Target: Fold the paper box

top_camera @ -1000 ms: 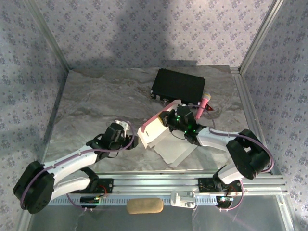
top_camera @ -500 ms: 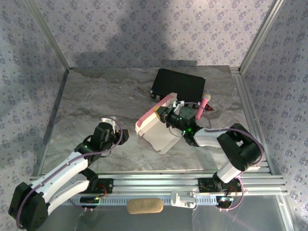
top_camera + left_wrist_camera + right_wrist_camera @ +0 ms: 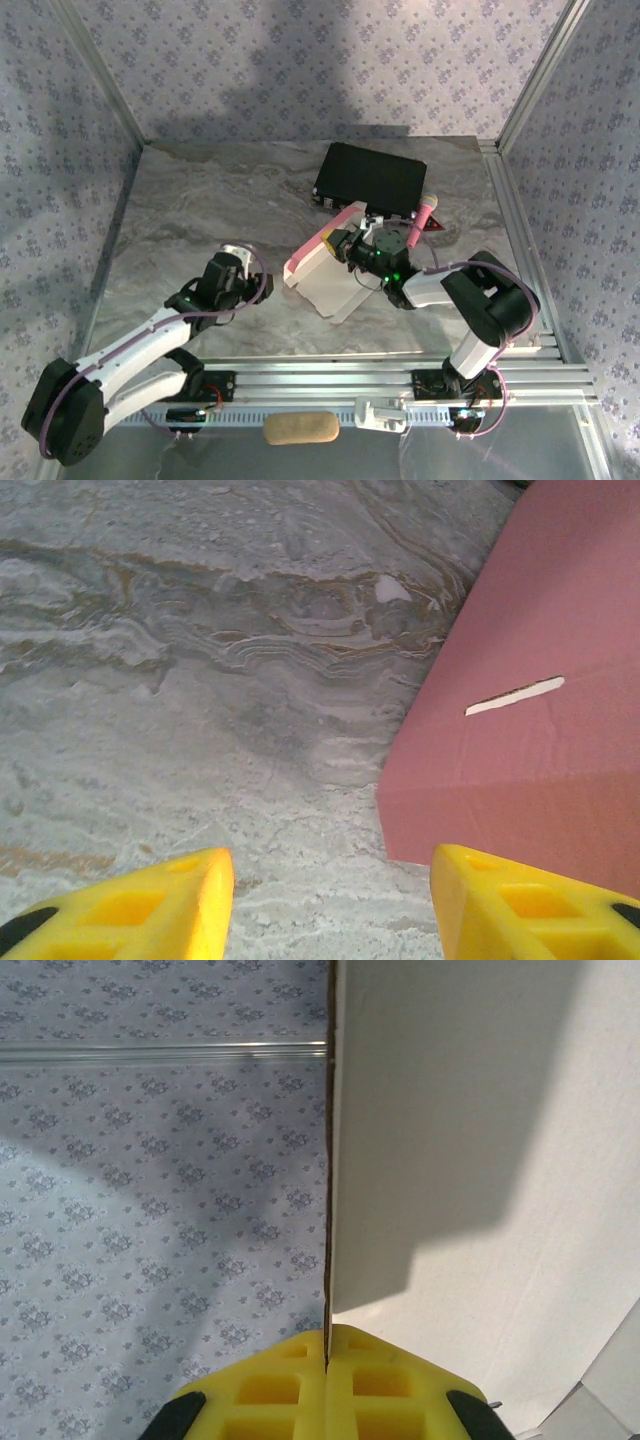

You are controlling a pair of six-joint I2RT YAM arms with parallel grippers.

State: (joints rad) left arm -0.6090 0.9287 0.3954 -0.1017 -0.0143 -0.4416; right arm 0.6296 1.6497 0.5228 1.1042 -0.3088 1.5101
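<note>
With the right end effector (image 3: 327, 1345) clenched on a raised panel of the paper box (image 3: 322, 272) at the middle of the desk (image 3: 190, 210), the released left end effector (image 3: 330, 900) should push the adjacent pink wall squarely along its crease.

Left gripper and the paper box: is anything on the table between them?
Nothing visible does. Bare table lies between the open left gripper and the pink wall of the paper box, just ahead to its right. The right gripper is shut on a panel's edge.
</note>
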